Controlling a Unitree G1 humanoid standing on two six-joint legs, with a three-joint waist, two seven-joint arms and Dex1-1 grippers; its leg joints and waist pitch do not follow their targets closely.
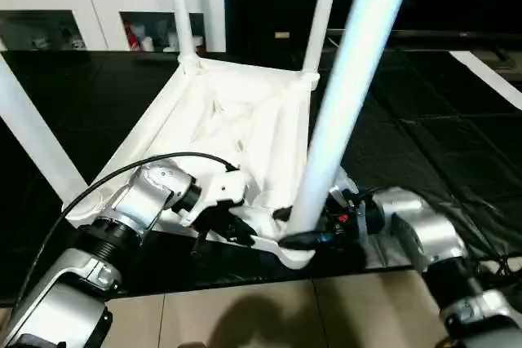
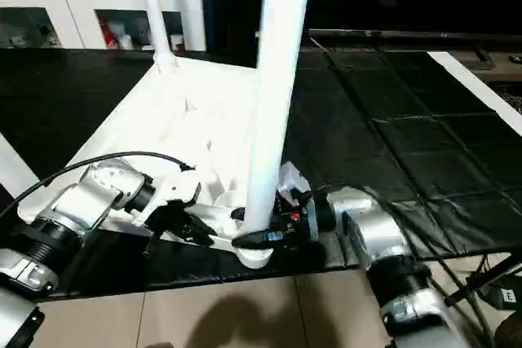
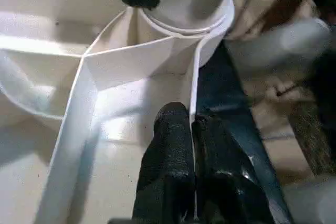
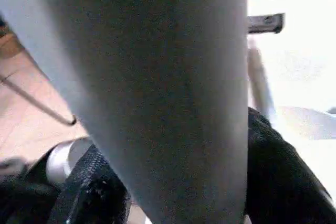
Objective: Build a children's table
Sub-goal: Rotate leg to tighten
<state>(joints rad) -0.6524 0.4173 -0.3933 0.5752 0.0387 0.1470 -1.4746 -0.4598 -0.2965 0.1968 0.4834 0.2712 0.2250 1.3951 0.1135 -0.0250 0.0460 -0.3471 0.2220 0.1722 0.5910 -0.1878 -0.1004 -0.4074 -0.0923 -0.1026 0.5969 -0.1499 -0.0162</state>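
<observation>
The children's table lies upside down on a black mat, its ribbed white top (image 1: 236, 112) facing up. Two legs (image 1: 181, 6) (image 1: 320, 14) stand in the far corner sockets and another leg (image 1: 33, 132) rises at the left. The near-right leg (image 1: 342, 95) stands in its round socket (image 3: 184, 19). My right gripper (image 1: 314, 235) is shut on this leg low down, with a black finger (image 4: 278, 182) on each side of it. My left gripper (image 3: 193, 145) is shut on the thin rim wall of the top, just left of that socket.
A white glass-door cabinet (image 1: 106, 6) stands behind the mat (image 1: 424, 120). Beige floor tiles (image 1: 245, 315) run along the mat's near edge. A black cable (image 1: 122, 173) arcs over my left forearm. A white strip (image 1: 489, 75) crosses the mat at the far right.
</observation>
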